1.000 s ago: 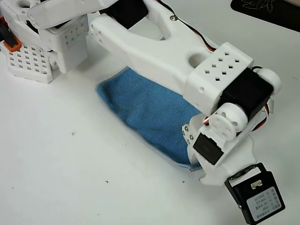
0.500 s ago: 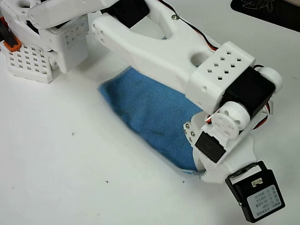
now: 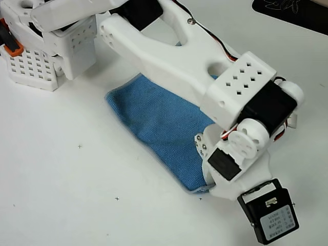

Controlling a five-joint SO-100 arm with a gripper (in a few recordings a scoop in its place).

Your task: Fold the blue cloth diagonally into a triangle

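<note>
The blue cloth [image 3: 159, 123] lies on the white table as a long band running from upper left to lower right, its pale edging showing along the lower side. The white arm reaches diagonally over its upper part. My gripper [image 3: 216, 185] points down at the cloth's lower right end, and the wrist body and its black motor hide the fingers. Whether the jaws are open or hold cloth is not visible from above.
The arm's white perforated base [image 3: 36, 61] stands at the top left, with an orange part at the left edge. A black mat [image 3: 292, 13] lies in the top right corner. Bare white table [image 3: 77, 179] with small cross marks spreads left of and below the cloth.
The wrist and its black camera module have shifted a little to the left and down. The cloth's lower right end has moved left with them.
</note>
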